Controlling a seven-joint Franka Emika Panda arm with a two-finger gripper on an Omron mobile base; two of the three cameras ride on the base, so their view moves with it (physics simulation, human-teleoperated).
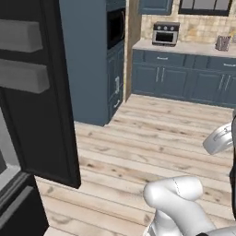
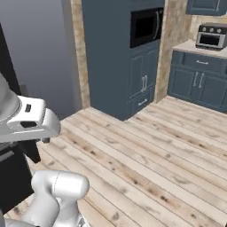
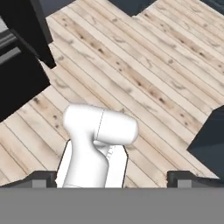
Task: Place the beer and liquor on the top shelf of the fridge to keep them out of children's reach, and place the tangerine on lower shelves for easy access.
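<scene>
Glossy black fridge (image 1: 39, 120) door, boxy grey bins, pale knotty plank floor (image 1: 152, 138). Gripper (image 3: 112, 178) spread wide above the planks, grasping nothing, touching nothing.

No legible text, labels or numbers, toaster oven (image 1: 165, 33) front perhaps too blurred

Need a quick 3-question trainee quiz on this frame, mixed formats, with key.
1. True or false: the hand is gripping a bottle.
2. What stands on the counter at the far wall? A) toaster oven B) kettle C) fruit bowl
3. Fill in: the black fridge door, with its grey door bins facing the room, stands ____.

Key: 1 false, the fingers are spread wide with nothing between them; 2 A; 3 open.
</scene>
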